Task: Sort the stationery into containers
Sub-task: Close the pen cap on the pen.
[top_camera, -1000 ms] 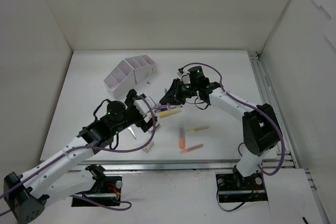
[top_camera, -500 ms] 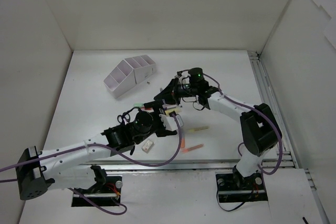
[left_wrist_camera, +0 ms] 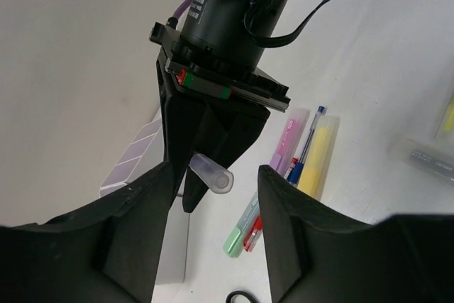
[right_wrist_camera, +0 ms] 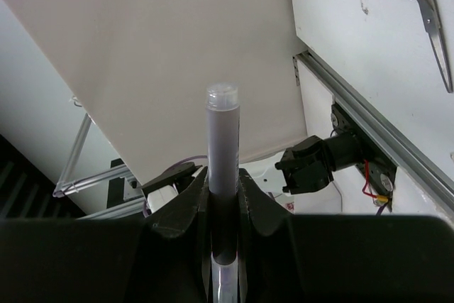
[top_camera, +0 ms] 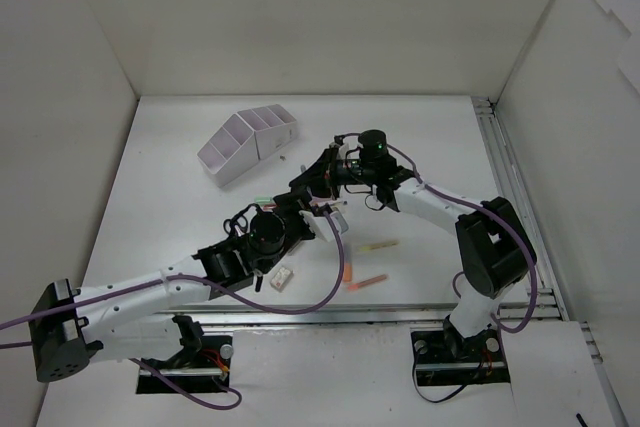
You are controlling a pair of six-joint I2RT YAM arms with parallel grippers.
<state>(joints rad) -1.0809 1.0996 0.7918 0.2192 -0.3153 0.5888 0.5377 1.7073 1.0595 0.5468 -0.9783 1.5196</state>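
Right fingers [right_wrist_camera: 186, 211] clamp lilac pen [right_wrist_camera: 222, 140] mid-barrel, held off the surface [top_camera: 180, 197] right of organizer [top_camera: 247, 142], cap end offered. Left fingers [left_wrist_camera: 135, 225] closing, part open, astride that end (handover, I judge); not touching it.

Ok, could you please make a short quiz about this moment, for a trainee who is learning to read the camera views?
1. True or false: the right tool is shut on a purple pen.
2. The left tool is: A) open, B) shut on an eraser, C) out of view.
3. Short answer: which black-handled item shows at the top right of the right wrist view?

Key: 1 true; 2 A; 3 scissors.
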